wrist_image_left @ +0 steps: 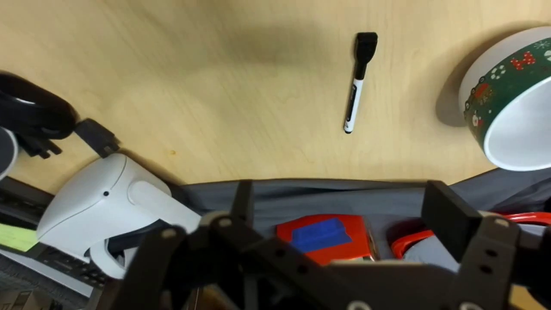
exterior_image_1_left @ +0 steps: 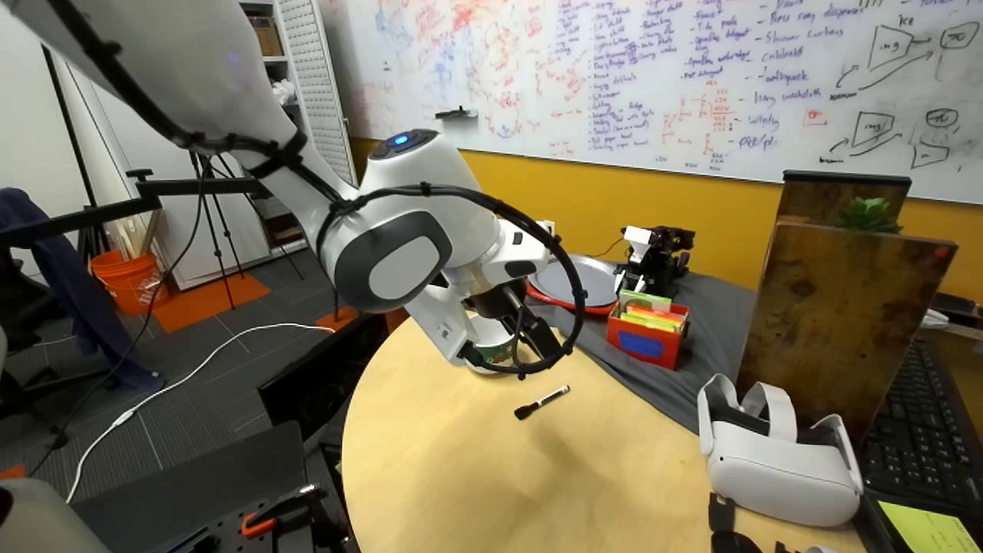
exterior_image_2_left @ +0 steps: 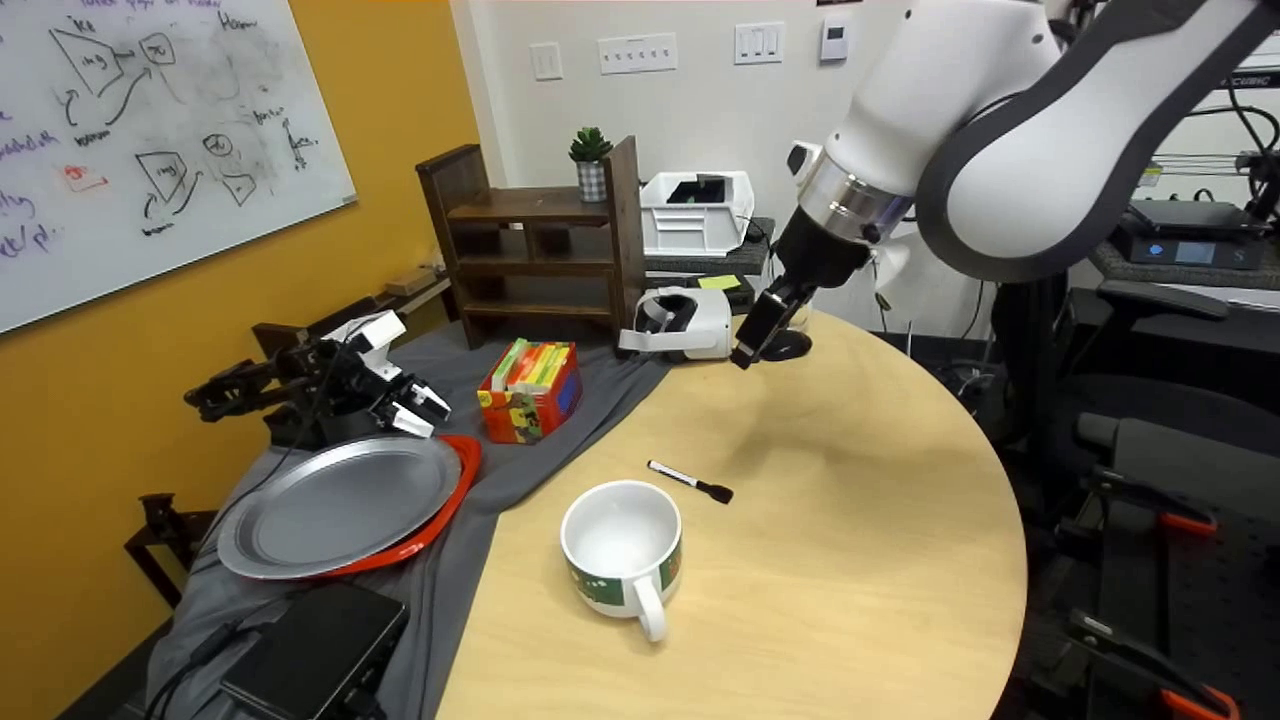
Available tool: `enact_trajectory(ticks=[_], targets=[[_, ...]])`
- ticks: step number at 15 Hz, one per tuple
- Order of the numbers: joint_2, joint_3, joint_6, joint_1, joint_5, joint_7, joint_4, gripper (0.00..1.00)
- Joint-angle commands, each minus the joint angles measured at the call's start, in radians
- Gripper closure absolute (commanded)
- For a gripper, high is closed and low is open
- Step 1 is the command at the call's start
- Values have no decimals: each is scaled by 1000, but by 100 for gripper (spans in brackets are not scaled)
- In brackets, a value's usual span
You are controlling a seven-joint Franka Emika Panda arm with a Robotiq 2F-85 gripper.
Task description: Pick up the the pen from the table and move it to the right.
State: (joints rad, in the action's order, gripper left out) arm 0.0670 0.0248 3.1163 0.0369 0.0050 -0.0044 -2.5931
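The pen is a short marker with a white body and a black cap end. It lies flat on the pale round table in both exterior views, the pen (exterior_image_1_left: 551, 396) and table (exterior_image_1_left: 453, 468) in an exterior view, and the pen (exterior_image_2_left: 688, 479) and table (exterior_image_2_left: 860, 570) in an exterior view. In the wrist view the pen (wrist_image_left: 355, 92) lies on the table (wrist_image_left: 215, 94), beyond the fingertips and untouched. My gripper (wrist_image_left: 340, 200) is open, with a wide gap and nothing held. The gripper (exterior_image_2_left: 755, 335) hangs in the air above the table, apart from the pen.
A white-and-green cup (exterior_image_2_left: 622, 545) stands near the pen. A VR headset (exterior_image_1_left: 776, 453) sits at the table's edge. A red box (exterior_image_1_left: 645, 336) of cards, a grey round plate (exterior_image_2_left: 340, 505) and a small black-and-white robot arm (exterior_image_2_left: 350, 375) are on the grey cloth.
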Motion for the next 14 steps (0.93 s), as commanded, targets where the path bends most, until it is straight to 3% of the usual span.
enact_trajectory(ticks=[1,4,7,11,14], targets=[[99,98,47,-42,141,-95,60,0],[162,210,40,-123,220,-177,106,0],[212,284,33,-204,223,-242,140,0],[275,336,25,-286,198,-312,174,0],[312,353,19,-310,192,-333,190,0]])
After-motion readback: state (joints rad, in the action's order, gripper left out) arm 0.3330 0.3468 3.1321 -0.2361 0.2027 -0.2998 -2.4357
